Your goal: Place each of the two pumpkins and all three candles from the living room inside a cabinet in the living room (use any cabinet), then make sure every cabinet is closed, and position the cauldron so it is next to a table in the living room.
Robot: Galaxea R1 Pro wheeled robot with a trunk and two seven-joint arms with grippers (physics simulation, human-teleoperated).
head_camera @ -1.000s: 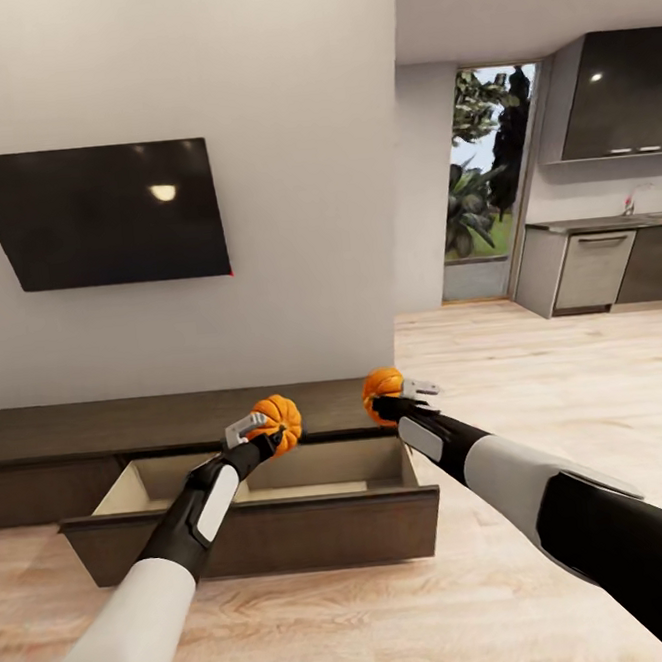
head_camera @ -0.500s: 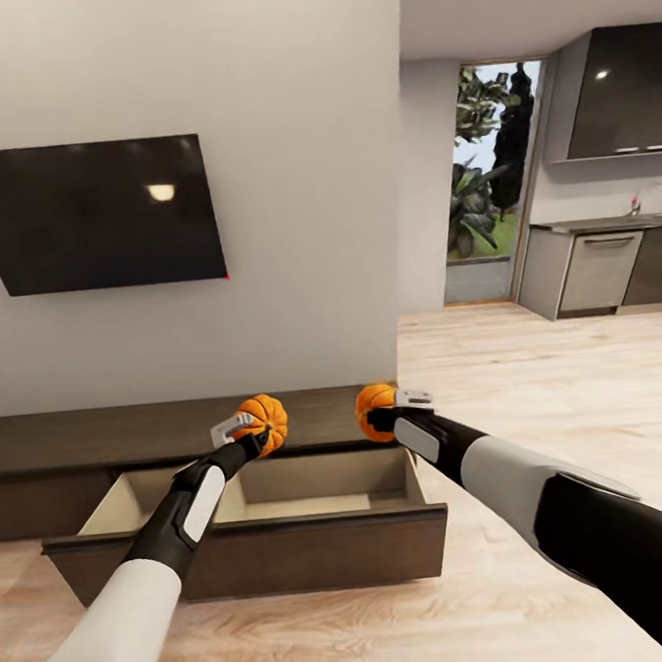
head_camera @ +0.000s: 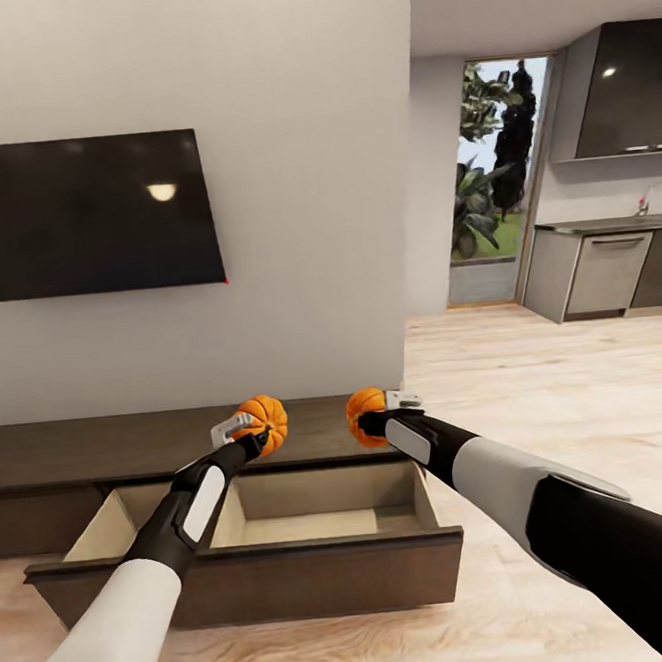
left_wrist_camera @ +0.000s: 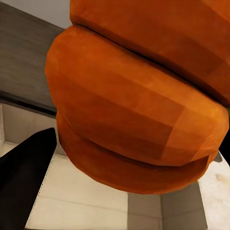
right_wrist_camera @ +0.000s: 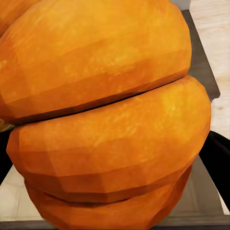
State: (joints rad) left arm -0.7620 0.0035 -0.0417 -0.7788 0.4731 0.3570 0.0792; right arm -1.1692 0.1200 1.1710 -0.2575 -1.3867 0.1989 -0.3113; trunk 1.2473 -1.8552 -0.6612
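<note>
Both claws have eased forward, left claw (head_camera: 247,431) and right claw (head_camera: 377,415) each clamped on a pumpkin (head_camera: 263,419), hovering above the open drawer's (head_camera: 247,579) rear edge.

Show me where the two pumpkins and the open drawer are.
Left pumpkin (head_camera: 265,418): head view, ribbed side.
Right pumpkin (head_camera: 362,413): head view, left side.
Open drawer (head_camera: 253,582): head view, dark front panel.
</note>
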